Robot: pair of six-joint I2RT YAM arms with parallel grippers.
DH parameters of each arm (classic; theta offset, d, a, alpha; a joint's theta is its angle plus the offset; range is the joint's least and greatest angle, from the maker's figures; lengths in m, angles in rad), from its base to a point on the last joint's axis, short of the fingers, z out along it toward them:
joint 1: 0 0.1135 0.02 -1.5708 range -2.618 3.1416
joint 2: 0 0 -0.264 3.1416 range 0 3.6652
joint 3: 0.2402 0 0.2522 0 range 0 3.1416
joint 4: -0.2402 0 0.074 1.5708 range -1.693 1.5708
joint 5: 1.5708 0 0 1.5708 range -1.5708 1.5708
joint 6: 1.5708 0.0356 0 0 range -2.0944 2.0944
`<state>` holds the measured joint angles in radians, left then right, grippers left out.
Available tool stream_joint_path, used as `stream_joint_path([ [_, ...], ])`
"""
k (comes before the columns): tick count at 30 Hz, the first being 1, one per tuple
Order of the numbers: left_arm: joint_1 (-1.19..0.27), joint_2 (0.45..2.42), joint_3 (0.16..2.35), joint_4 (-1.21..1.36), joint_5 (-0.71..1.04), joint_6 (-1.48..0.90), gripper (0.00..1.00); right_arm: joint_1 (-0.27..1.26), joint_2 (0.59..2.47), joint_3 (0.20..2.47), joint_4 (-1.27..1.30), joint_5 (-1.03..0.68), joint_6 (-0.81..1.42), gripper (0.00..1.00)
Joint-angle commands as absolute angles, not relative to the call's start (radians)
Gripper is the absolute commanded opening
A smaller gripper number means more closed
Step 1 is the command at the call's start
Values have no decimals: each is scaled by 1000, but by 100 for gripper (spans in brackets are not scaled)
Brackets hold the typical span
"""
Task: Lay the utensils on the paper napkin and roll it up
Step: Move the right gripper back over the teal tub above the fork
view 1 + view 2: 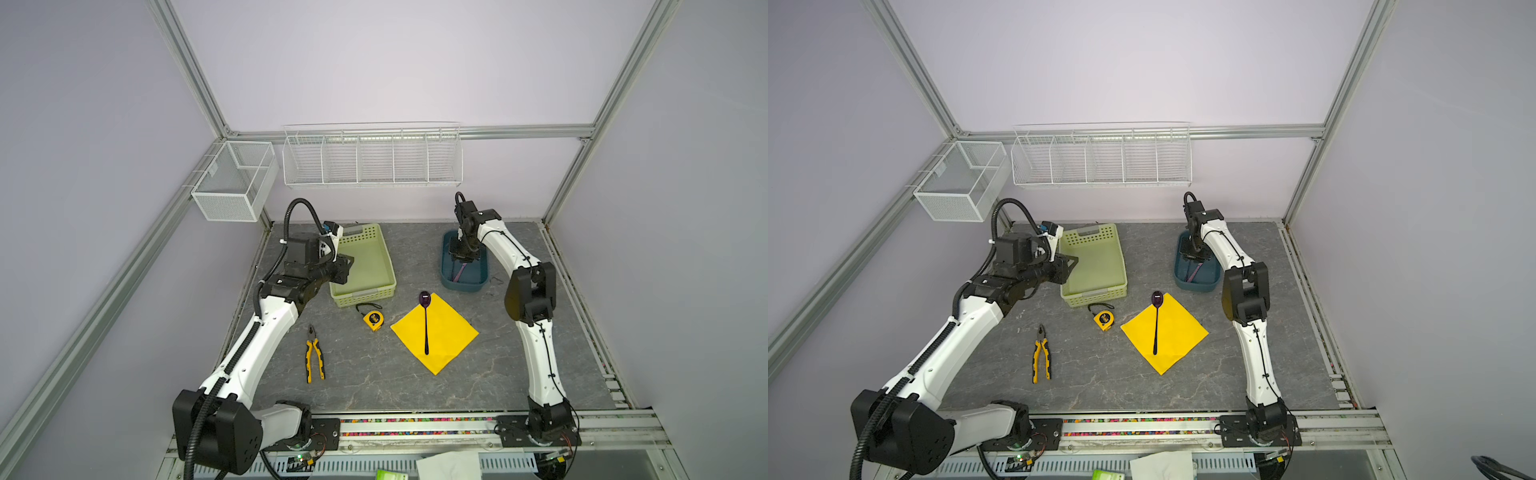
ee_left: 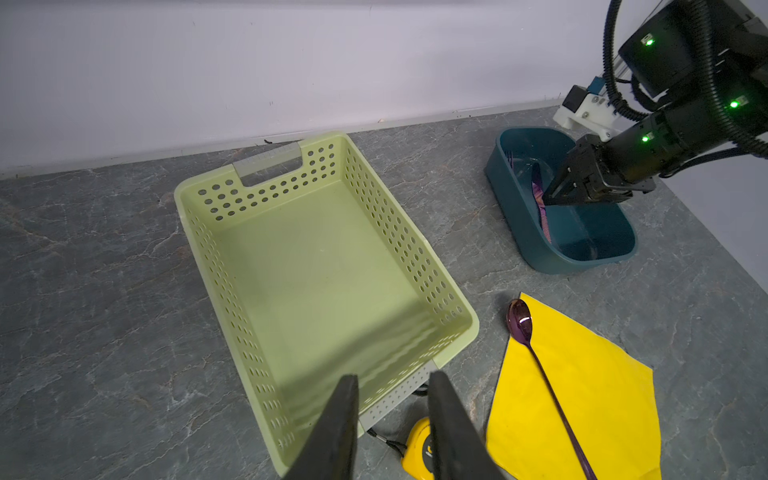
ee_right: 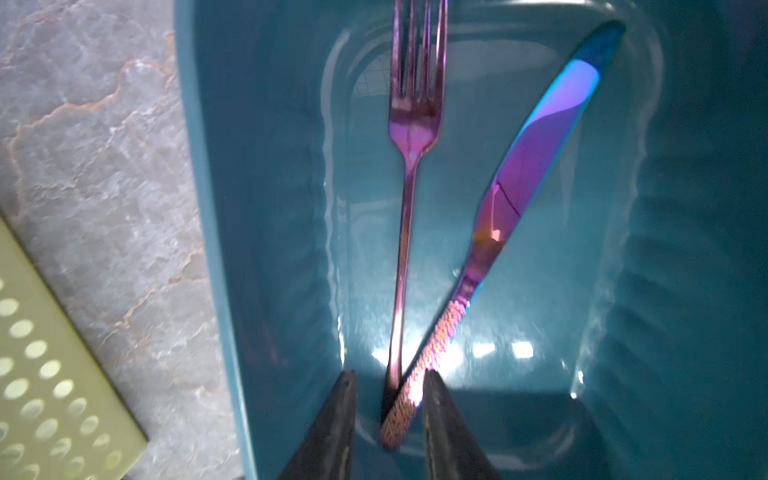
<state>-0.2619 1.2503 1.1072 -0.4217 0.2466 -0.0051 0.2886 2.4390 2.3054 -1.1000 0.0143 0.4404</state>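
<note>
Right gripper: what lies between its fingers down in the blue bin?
In the right wrist view, the handle ends of the fork and the knife overlap inside the open right gripper, down in the blue bin.

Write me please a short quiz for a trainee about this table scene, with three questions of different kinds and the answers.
1. Which gripper hovers, open and empty, above the green basket?
2. True or false: the handle of the spoon lies on the paper napkin.
3. The jaws of the right gripper stand open around two handles in the blue tub. Whose? A. fork and knife; B. fork and spoon; C. knife and spoon.
Key: 1. the left gripper; 2. true; 3. A.
</note>
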Motion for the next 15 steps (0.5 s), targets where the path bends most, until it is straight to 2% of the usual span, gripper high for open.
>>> stream_joint_path([
  [1,-258,1258,1099,-408,242,19,30,282,2473,2343,-1118,51,436,30],
  [15,-257,1276,1097,-403,239,21,30,283,2568,2422,-1061,101,428,27],
])
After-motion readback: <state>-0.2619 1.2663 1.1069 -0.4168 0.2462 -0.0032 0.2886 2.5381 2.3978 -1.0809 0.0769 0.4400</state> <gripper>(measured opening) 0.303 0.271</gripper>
